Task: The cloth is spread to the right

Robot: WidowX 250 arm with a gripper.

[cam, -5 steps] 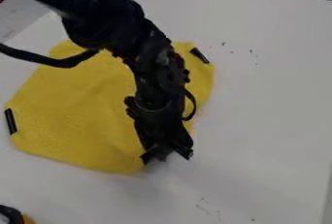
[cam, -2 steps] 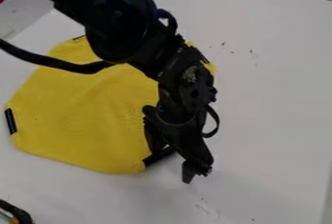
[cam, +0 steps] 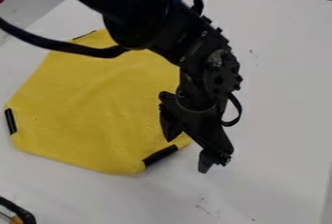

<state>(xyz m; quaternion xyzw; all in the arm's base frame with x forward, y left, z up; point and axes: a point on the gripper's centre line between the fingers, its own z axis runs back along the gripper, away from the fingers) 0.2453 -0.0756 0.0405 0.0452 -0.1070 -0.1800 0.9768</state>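
Note:
The yellow cloth (cam: 97,106) lies mostly flat on the left half of the white table, with black strips at its left, top and lower right corners. My gripper (cam: 188,146) is over the cloth's lower right edge, open, with nothing held between its fingers. One finger hangs over the cloth near the lower right black strip (cam: 160,155), and the other is past the edge, over bare table. The arm hides the cloth's upper right part.
The white table (cam: 285,121) extends right of the cloth and bears small dark marks. A black and orange object (cam: 17,213) shows at the lower left corner. Dark items are beyond the table's far edge at the top right.
My gripper has moved right from the cloth's lower right corner, uncovering the black strip there. The cloth's left and lower edges have stayed in place. The object at the lower left has shifted slightly.

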